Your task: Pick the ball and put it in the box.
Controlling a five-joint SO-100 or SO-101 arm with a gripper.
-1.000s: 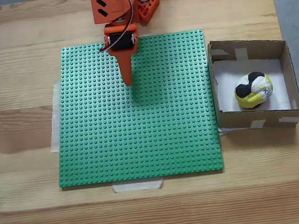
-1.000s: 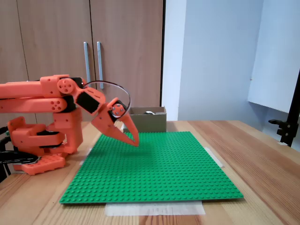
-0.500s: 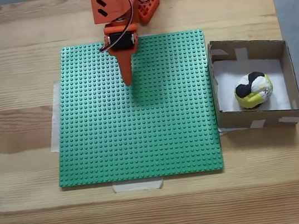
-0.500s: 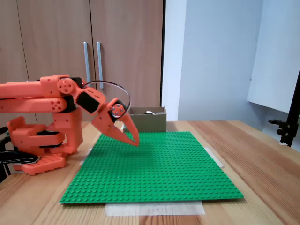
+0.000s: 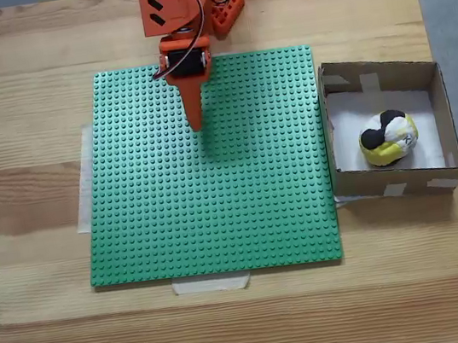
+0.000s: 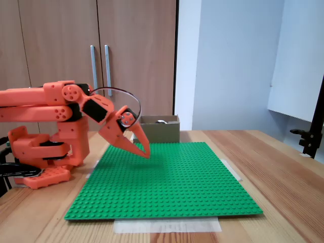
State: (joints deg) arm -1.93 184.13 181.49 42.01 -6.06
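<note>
The ball [image 5: 389, 137] lies inside the cardboard box [image 5: 442, 115], on its white bottom, a little toward the wall at 6 o'clock in the top-down fixed view. The box sits on the wooden tabletop [image 5: 34, 192] just beside the 3 o'clock edge of the green studded baseplate [image 5: 218, 216]. The orange arm [image 6: 45, 104] reaches from 12 o'clock over the plate. Its gripper [image 5: 196, 125] is empty, its fingertips drawn together into one point hanging just above the studs, as the side fixed view shows [image 6: 146, 152], well apart from the box.
</note>
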